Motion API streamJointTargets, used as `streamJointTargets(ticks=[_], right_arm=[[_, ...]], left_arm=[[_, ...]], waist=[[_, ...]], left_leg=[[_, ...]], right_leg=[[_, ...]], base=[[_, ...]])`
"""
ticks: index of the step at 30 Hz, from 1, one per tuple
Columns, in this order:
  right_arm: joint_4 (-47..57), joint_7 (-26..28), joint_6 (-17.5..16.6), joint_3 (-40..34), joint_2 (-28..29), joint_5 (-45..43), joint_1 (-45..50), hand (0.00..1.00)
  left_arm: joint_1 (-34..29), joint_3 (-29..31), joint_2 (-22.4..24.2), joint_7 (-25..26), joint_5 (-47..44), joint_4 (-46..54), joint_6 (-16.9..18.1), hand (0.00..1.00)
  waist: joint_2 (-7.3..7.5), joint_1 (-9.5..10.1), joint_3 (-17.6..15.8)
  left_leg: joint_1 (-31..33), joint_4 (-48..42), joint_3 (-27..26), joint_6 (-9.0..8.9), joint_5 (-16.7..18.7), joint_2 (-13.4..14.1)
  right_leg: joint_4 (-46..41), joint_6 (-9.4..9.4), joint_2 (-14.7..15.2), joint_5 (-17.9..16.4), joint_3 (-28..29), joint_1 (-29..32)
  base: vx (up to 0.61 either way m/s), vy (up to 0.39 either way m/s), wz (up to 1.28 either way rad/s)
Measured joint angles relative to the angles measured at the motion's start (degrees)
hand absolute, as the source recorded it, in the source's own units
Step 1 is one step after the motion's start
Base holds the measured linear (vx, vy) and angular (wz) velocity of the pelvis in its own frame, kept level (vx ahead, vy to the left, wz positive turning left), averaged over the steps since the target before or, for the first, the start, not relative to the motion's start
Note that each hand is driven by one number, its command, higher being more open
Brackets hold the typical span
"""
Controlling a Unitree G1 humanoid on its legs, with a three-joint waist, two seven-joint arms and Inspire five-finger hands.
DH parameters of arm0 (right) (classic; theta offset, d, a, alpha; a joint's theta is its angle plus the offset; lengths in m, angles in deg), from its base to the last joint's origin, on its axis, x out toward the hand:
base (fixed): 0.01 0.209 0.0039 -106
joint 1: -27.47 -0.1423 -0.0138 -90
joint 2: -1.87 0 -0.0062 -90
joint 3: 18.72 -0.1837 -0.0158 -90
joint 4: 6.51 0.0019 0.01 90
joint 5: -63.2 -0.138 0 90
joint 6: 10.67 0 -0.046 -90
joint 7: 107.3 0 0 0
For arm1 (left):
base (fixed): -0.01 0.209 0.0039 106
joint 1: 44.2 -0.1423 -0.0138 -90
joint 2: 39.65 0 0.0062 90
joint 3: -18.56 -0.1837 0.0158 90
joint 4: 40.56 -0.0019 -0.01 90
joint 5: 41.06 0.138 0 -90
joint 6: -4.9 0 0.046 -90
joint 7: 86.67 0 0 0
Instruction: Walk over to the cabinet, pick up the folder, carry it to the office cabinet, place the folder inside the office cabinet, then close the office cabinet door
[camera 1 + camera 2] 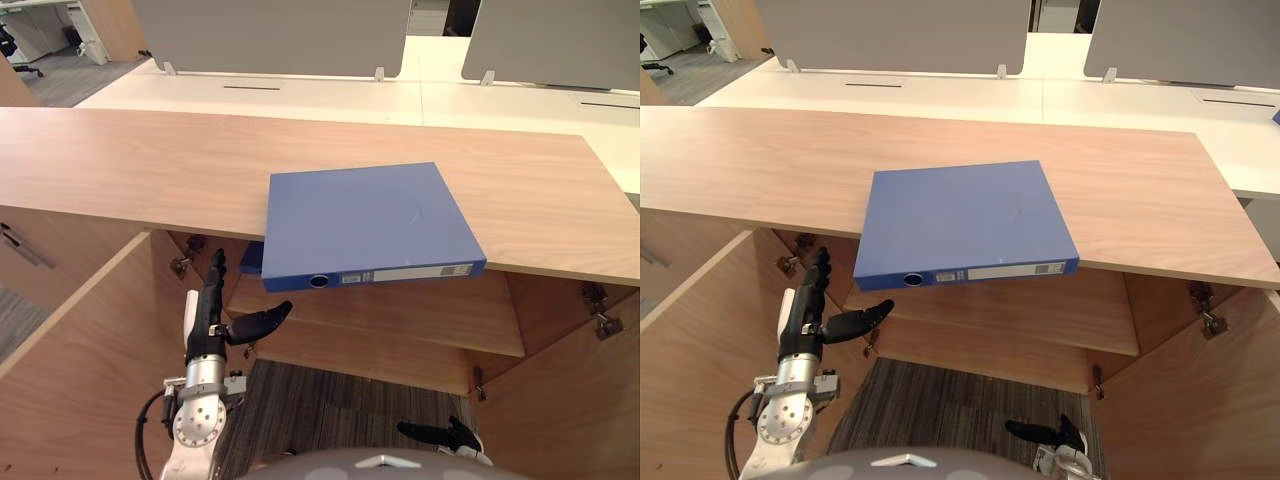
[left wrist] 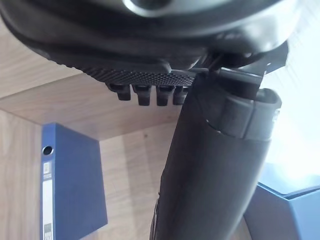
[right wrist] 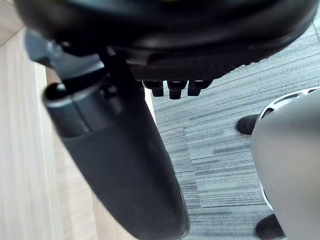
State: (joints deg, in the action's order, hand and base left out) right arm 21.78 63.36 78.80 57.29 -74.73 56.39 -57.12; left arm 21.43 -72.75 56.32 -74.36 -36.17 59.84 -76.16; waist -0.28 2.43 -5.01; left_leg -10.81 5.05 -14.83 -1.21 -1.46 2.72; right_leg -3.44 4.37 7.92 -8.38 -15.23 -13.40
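Blue folder (image 1: 370, 222) overhangs surface (image 1: 120, 160), pickup step: left hand (image 1: 205, 335) below w/ fingers (image 1: 215, 280) apart, right hand (image 1: 440, 434) relaxed. Nxt: raise, clamp.

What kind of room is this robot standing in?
Most likely an open-plan office: a blue folder lies on a wooden cabinet top, and white desks with grey divider screens stand behind.
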Motion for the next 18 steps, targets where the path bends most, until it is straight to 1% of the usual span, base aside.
streamJointTargets(ticks=[5,7,10,18], right_arm=[[-1.09,0.48,0.04,0.37,-1.35,0.11,-0.15,1.00],[-1.71,0.53,0.12,1.71,-2.42,0.18,-0.08,1.00],[-2.44,0.56,0.43,1.70,-2.95,0.25,0.25,1.00],[-3.92,0.65,1.10,1.68,-3.57,0.32,0.56,1.00]], left_arm=[[-1.16,0.20,-3.31,0.00,2.24,3.95,0.94,1.00],[-1.16,0.78,-3.86,0.07,2.68,4.19,1.17,1.00],[-1.16,2.42,-3.93,0.46,4.60,4.19,1.17,1.00],[-1.16,2.78,-4.22,1.05,4.71,5.95,1.17,1.00]], waist=[[-0.21,-0.06,0.18],[-0.48,-0.06,0.36],[-0.58,-0.07,0.42],[-0.52,-0.06,0.43]], left_leg=[[-1.39,0.01,0.13,-0.04,0.05,0.00],[-1.43,0.03,0.14,-0.04,0.05,0.00],[-1.53,0.04,0.15,-0.04,0.05,-0.01],[-1.52,0.02,0.46,-0.04,0.05,-0.07]], right_leg=[[0.46,-0.15,-0.06,0.09,0.10,-1.53],[0.46,-0.24,-0.07,0.16,0.26,-1.51],[0.52,-0.23,-0.10,0.18,0.61,-1.44],[0.68,-0.21,-0.16,0.21,0.94,-1.43]], base=[[-0.03,-0.007,0.00],[-0.06,0.000,-0.01],[-0.05,0.002,-0.03],[0.00,0.000,0.00]])
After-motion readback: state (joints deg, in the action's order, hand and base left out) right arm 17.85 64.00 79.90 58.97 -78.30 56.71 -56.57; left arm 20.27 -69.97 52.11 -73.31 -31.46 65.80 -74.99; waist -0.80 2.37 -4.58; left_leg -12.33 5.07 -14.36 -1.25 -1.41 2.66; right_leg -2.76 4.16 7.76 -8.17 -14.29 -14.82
